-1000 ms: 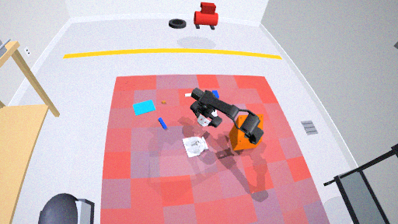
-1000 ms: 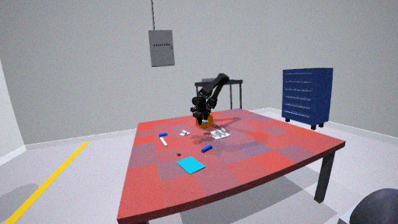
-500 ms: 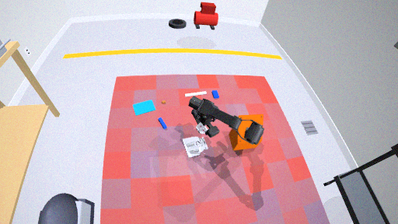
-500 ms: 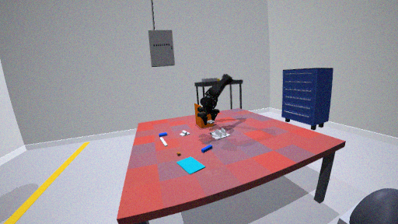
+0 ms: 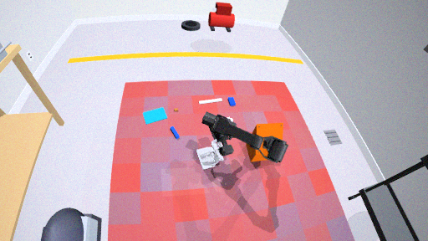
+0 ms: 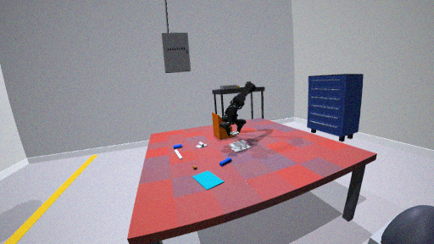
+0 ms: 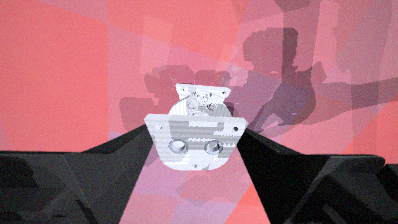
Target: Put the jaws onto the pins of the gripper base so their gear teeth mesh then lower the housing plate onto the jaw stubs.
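Note:
My gripper (image 5: 219, 145) (image 6: 234, 130) (image 7: 195, 126) is shut on the white housing plate (image 7: 196, 152) (image 6: 234, 133), which has two round holes and lies across between the fingertips. The plate hangs above and beside the white gripper base (image 5: 206, 166) (image 6: 239, 146) (image 7: 224, 92), clear of the table. The base lies flat, with grey-white jaw shapes on it. The plate hides much of the base in the wrist view, so I cannot tell whether both jaws sit on the pins or their teeth mesh.
An orange angled block (image 5: 272, 130) (image 6: 218, 126) stands beside the arm. Another white part (image 6: 201, 145) lies behind. Two blue blocks (image 5: 175, 132) (image 5: 231, 101), a white bar (image 5: 210, 101), a cyan plate (image 5: 155, 115) and a small orange-brown piece (image 5: 175, 110) lie farther off.

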### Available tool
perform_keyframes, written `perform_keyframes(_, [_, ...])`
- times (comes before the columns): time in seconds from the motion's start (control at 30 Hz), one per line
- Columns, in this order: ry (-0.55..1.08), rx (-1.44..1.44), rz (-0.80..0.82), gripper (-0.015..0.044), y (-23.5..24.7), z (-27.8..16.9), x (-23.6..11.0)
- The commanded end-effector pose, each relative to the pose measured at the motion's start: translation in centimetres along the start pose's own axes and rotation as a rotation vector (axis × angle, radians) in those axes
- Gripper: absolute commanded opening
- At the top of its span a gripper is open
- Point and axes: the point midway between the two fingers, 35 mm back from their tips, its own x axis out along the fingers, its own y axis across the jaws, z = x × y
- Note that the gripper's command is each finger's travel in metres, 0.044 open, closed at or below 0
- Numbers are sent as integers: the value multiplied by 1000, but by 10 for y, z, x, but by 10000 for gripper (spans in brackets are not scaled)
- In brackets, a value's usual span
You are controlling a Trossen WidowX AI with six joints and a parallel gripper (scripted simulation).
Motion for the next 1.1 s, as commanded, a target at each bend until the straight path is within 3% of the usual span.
perform_keyframes(0.0, [2, 19, -5, 351, -4, 0, 1])
perform_keyframes(1.07, [2, 15, -5, 351, -12, 7, 1])
